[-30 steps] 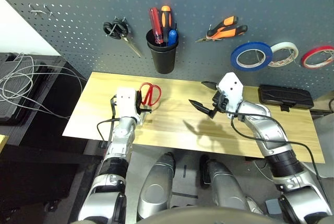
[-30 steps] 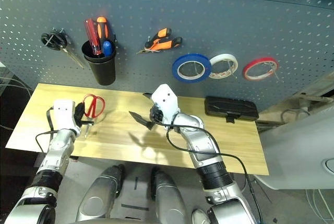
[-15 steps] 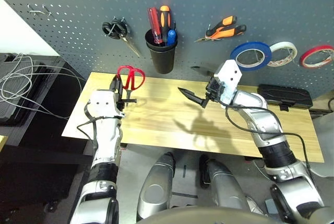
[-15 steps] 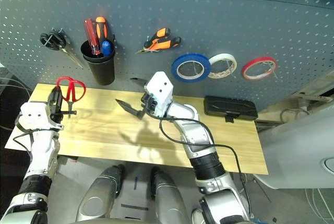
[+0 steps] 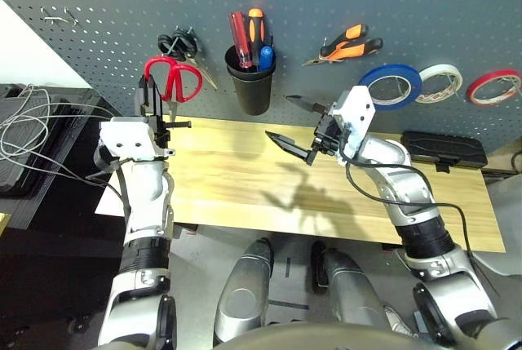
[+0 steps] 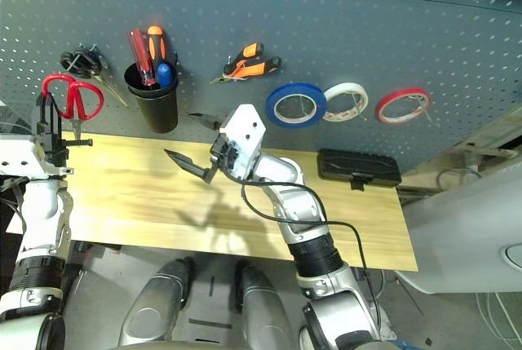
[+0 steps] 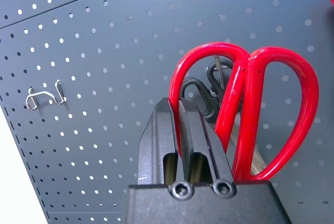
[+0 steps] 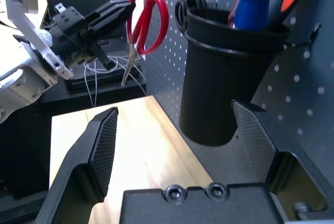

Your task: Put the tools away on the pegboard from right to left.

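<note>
My left gripper [image 5: 152,99] is shut on the red-handled scissors [image 5: 173,79], holding them up off the table in front of the pegboard [image 5: 98,7], handles up. In the left wrist view the scissors [image 7: 271,104] cover a pair of black scissors, and an empty metal hook [image 7: 44,96] sits further along the board. My right gripper [image 5: 285,119] hangs open and empty over the table near the black cup [image 8: 219,93]. The blue tape ring [image 5: 392,86] and orange-and-black pliers [image 5: 351,43] hang on the board. The blue-handled screwdriver [image 5: 267,58] stands in the cup.
Black scissors [image 5: 175,44] hang just behind the red ones. White tape [image 5: 443,82] and red tape [image 5: 495,86] hang at the right. A black case [image 5: 444,150] lies at the back right of the wooden table [image 5: 228,187]. Cables [image 5: 33,121] lie at the left.
My left arm has lifted the red scissors from the table up and to the left, in front of the pegboard. The right gripper drifted slightly towards the cup, still open.
</note>
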You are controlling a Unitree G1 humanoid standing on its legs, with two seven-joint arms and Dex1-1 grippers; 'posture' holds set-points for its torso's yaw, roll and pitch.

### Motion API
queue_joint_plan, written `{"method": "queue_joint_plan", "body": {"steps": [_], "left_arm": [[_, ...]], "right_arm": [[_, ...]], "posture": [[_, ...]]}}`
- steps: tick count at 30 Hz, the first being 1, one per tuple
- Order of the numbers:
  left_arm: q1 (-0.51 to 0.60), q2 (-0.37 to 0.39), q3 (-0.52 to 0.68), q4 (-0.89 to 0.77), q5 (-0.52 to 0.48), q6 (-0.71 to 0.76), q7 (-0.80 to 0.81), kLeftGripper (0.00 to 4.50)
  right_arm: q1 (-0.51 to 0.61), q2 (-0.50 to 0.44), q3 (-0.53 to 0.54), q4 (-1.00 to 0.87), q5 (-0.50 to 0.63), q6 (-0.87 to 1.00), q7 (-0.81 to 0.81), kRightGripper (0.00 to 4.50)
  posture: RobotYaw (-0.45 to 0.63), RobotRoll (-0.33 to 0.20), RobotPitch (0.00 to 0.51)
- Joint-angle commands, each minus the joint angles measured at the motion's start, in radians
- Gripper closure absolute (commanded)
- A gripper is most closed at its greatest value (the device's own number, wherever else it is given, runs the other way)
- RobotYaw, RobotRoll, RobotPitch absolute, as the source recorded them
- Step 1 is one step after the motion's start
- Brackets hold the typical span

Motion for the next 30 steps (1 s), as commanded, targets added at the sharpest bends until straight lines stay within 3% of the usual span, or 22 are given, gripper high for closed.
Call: {"method": "queue_joint_plan", "body": {"steps": [1,20,30], "left_arm": [[0.016,0.002,-0.012,-0.03,0.019,0.002,-0.005,4.46],[-0.036,0.006,0.003,0.032,-0.007,0.042,-0.008,4.46],[-0.083,0.014,0.007,0.141,-0.042,0.163,-0.025,4.46]], "right_arm": [[-0.001,0.002,0.01,-0.006,0.005,-0.019,0.007,0.0],[-0.023,0.015,-0.008,0.01,0.004,-0.029,-0.035,0.0],[-0.024,0.021,-0.009,0.005,0.012,-0.028,-0.035,0.0]], "posture": [[0.16,0.0,0.231],[0.16,0.0,0.229],[0.15,0.0,0.228]]}}
